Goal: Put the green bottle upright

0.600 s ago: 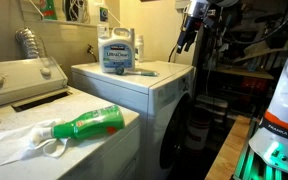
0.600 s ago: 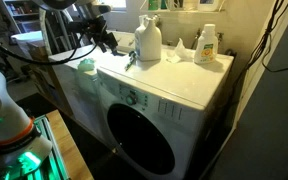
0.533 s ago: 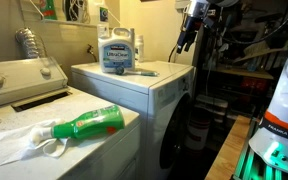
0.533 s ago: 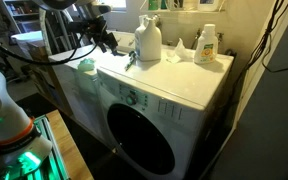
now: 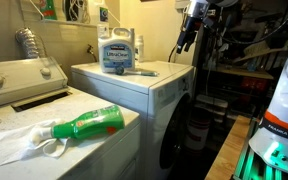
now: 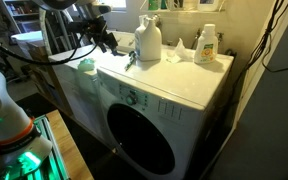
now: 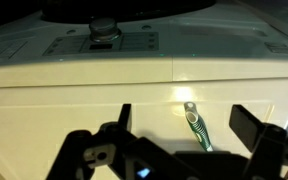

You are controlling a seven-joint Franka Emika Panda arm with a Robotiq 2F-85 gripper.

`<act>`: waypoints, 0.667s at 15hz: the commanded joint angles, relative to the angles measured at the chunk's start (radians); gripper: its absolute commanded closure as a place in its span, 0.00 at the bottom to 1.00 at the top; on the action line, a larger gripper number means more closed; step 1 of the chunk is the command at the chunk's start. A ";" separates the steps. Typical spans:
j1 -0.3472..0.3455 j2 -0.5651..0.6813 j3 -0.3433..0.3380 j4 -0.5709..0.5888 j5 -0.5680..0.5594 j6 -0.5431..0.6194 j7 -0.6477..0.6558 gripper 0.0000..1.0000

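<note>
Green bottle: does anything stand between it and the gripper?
Nothing visible seems to block it. The gripper hangs near the washer edge; the green bottle lies on the next machine. The detergent jug stands aside.

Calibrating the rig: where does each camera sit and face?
Exterior view: low beside the lying green bottle, facing the jug beyond; hand upper right.
Exterior view: high, looking down at the round door; hand upper left.
Wrist view: looks down on the machine top; open hand at bottom.
Both exterior views share jug and hand.
</note>
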 commanded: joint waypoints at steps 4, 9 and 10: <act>0.114 0.224 0.134 0.238 -0.006 -0.095 -0.019 0.00; 0.230 0.457 0.253 0.463 0.007 -0.152 -0.049 0.00; 0.250 0.504 0.276 0.510 0.005 -0.167 -0.054 0.00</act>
